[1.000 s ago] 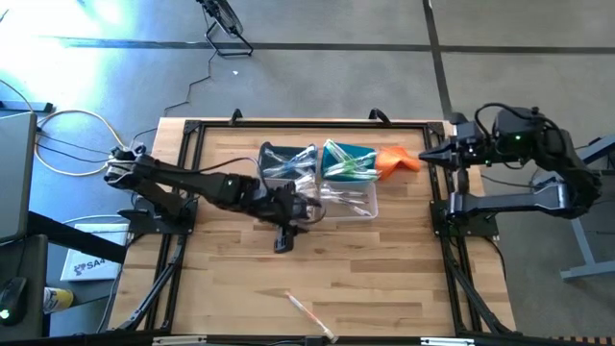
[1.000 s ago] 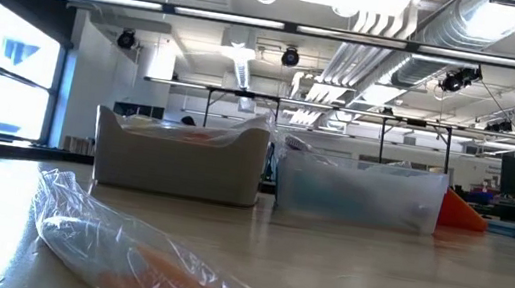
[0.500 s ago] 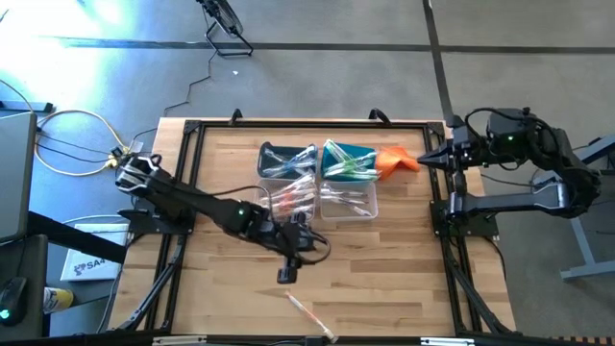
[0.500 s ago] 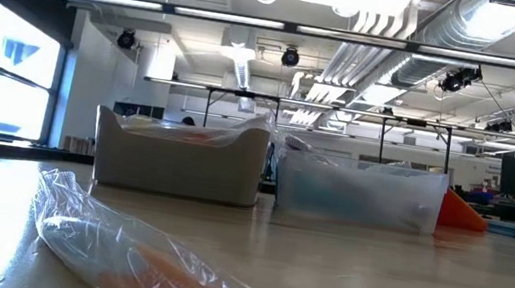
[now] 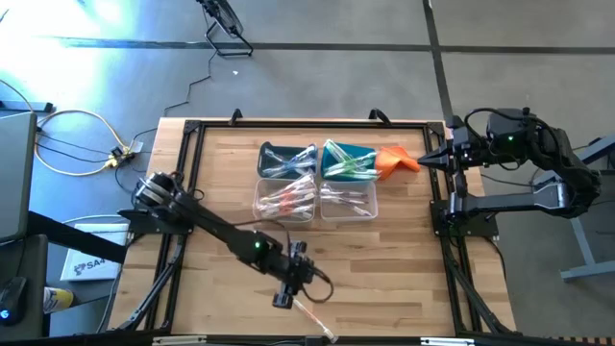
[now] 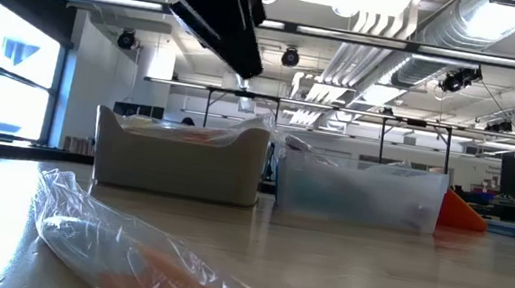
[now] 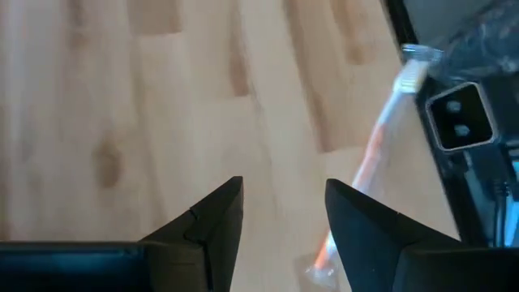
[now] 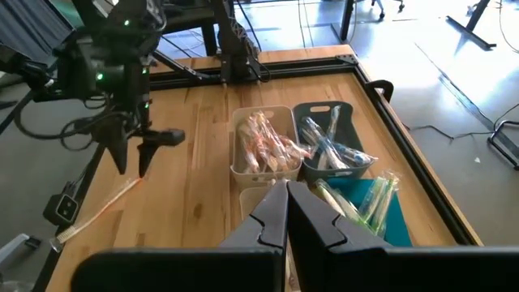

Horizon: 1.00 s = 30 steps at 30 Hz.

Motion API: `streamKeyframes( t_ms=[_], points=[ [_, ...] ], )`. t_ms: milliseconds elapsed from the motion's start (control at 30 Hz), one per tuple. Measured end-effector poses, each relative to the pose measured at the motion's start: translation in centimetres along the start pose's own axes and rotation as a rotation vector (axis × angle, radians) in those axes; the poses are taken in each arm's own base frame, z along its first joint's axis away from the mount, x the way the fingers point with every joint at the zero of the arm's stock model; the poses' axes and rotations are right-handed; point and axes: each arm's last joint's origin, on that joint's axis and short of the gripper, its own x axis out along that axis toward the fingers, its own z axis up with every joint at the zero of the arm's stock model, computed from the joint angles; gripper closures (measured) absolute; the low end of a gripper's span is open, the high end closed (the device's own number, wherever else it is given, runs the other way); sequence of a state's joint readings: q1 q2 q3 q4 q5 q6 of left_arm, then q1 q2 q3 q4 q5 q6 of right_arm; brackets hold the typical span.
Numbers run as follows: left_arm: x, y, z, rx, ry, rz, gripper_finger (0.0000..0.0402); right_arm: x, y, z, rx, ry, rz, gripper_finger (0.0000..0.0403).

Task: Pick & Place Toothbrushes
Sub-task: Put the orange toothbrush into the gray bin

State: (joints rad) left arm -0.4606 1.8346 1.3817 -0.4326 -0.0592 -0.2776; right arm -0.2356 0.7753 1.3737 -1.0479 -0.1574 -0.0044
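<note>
The left end effector (image 5: pixel 284 299), fingers spread, hovers just beside the lone wrapped toothbrush (image 5: pixel 309 315) on the tabletop (image 5: pixel 404 259), well apart from the bins (image 5: pixel 317 178). The slippery wrapper could slide away if the fingers close off-centre. The right end effector (image 5: pixel 430 158), pressed together, waits near the bins.

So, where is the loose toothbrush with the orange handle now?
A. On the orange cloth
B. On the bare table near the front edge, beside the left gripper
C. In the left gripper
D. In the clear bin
B: the toothbrush lies flat on the wooden table, and the left gripper hangs open beside it, fingers empty, far from the bins.
</note>
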Motion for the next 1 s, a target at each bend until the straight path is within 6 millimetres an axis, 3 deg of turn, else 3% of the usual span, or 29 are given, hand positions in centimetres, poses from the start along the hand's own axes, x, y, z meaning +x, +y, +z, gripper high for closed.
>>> streamKeyframes(
  t_ms=[300,667,1000],
  points=[
    [3.2,-1.9,-2.1,0.093,0.106,-0.037,0.0229,0.1,0.0,-0.3,0.005,0.031,0.002,0.0401],
    [6.3,-2.6,-3.3,0.087,0.169,-0.228,0.0229,0.1,0.0,-0.5,0.000,0.061,0.002,0.0401],
    [8.5,-2.4,-4.3,0.104,0.198,-0.198,0.0230,0.0,0.0,-1.1,-0.001,0.118,-0.001,0.0401]
  ],
)
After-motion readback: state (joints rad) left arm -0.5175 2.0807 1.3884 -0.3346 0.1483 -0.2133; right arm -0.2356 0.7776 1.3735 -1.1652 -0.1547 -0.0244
